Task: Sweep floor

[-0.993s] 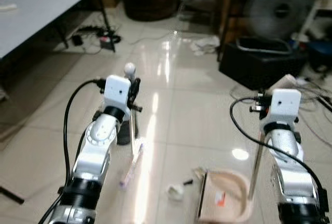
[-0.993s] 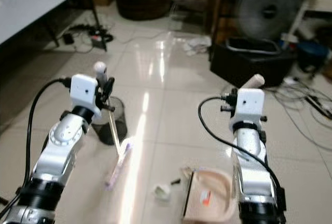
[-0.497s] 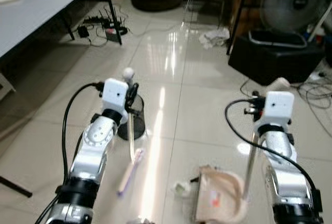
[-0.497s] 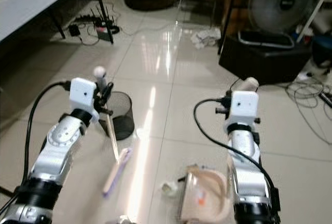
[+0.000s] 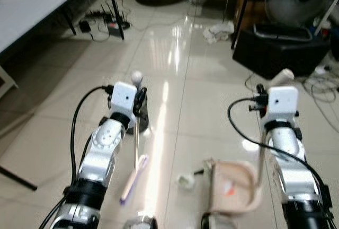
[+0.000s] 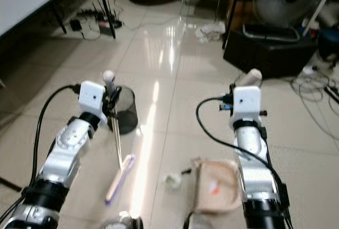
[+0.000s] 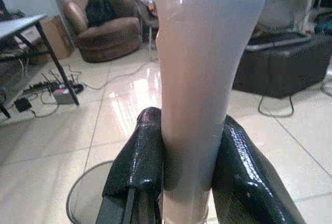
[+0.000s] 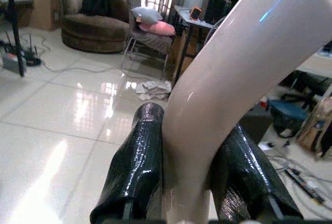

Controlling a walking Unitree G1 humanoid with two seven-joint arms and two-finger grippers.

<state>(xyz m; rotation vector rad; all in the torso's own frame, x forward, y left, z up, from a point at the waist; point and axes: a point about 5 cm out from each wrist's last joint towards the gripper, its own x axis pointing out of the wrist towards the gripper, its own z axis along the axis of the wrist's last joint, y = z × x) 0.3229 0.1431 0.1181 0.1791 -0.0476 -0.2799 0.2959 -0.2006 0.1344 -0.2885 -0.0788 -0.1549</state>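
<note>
the broom handle (image 7: pixel 199 79) runs out past the top and bottom picture edges. the dustpan handle (image 8: pixel 218 94) is cut off likewise. the small pale scrap (image 5: pixel 185 181) on the floor is too blurred to identify.

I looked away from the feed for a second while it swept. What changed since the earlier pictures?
Mostly the camera: the whole view shifted, so the robot has tilted down or stepped. The crumpled scrap seems a little nearer the dustpan mouth. Nothing was grabbed or released. The left gripper still clamps the broom handle, the right gripper the dustpan handle. The bin stays put.
</note>
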